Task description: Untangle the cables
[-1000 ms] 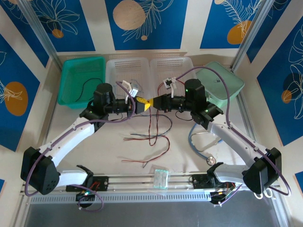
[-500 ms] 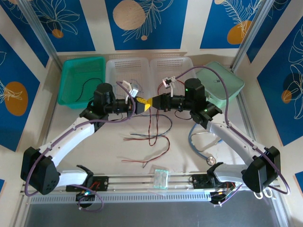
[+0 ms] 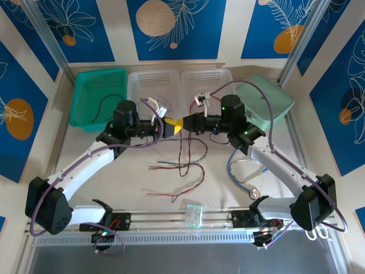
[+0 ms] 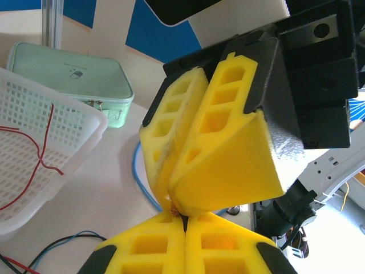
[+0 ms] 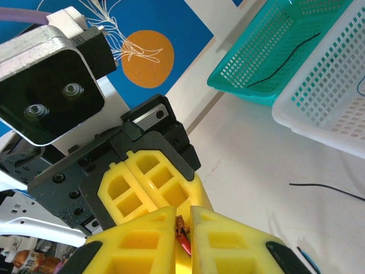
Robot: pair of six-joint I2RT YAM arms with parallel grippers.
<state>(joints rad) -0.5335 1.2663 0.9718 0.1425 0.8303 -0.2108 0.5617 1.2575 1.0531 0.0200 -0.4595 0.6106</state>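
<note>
Two end effectors meet tip to tip; the left end effector (image 3: 171, 124) is squeezed together, the right end effector (image 3: 182, 124) is still part open around a red cable (image 5: 185, 242)

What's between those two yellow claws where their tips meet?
The end of a thin red cable, loose between the part-open right claw tips, facing the shut left claw; the right wrist view shows it.
</note>
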